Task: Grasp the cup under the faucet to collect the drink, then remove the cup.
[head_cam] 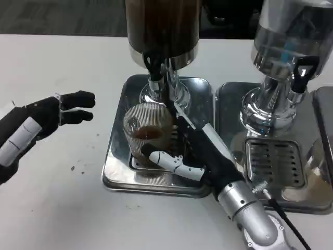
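The white table (52, 208) spread under everything. On it stood 2 drink dispensers: the dark dispenser (162, 26), filled with brown liquid, rose at the middle on a shiny metal tray (117, 174), and the clear dispenser (289, 36) stood to the right on its own tray with a slotted drip grate (273, 161).

The right hand (200, 153) reached in from the lower right along its silver forearm — its fingers (174, 162) open around the cup (148, 133), one white-and-black finger curling across the front near the base. The left hand (49, 117) hovered over the table well to the left of the tray, holding nothing, its dark fingers held apart and pointing toward the dispenser.

The cup, a ribbed clear glass, stood upright on the tray directly below the faucet (154, 67) of the dark dispenser — brown drink already lay in its lower part.
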Motion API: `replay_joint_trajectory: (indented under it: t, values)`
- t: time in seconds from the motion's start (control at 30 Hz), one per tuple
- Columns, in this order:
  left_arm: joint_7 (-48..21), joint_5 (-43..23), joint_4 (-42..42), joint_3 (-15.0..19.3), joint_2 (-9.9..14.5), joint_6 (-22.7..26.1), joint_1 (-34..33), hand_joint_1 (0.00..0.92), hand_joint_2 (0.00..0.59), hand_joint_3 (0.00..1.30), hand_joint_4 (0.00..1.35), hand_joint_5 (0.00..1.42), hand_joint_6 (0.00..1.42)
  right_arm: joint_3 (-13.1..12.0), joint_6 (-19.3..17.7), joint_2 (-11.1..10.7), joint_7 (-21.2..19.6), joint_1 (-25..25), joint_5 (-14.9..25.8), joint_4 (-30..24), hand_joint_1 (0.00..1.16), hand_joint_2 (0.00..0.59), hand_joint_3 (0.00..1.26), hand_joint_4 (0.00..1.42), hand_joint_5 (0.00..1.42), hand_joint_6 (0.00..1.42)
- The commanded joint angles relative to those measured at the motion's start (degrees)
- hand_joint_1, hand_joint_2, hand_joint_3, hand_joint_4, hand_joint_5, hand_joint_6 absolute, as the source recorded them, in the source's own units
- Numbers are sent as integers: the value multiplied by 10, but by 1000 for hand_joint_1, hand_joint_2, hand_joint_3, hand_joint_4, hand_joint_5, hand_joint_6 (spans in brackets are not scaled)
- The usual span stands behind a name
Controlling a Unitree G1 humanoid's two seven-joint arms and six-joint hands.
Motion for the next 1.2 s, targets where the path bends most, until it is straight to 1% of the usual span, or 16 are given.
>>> replay_joint_trajectory:
  t: [0.03,0.1,0.23,0.43,0.6,0.87,1.07,1.2]
  values:
    - [4,6,5,-2,5,-4,0,29,112,302,226,269,204,8,-11,7,-22,-9,-19,9,562,171,0,0,0,0]
    - [4,6,5,-2,6,-4,1,29,112,303,227,269,204,12,-5,11,-36,-8,-30,9,583,166,0,0,0,0]
    - [4,6,4,-1,7,-3,3,29,113,308,227,269,204,19,5,18,-56,-9,-46,11,586,166,0,0,0,1]
    - [4,7,4,0,10,0,8,29,114,313,231,271,204,30,8,31,-76,-21,-64,26,589,166,0,0,0,8]
    - [6,8,4,1,13,2,12,29,117,326,250,280,204,39,10,38,-90,-33,-74,41,590,166,0,0,0,13]
    - [9,9,3,-1,16,4,16,29,121,333,251,280,204,56,57,47,-124,-42,-104,41,599,171,0,0,0,28]
    - [11,12,4,-3,16,6,16,17,124,339,260,289,203,64,75,52,-131,-49,-110,50,603,171,0,0,0,55]
    - [12,14,5,-4,17,7,18,15,124,339,261,291,203,74,82,56,-142,-52,-117,55,614,175,0,0,0,131]
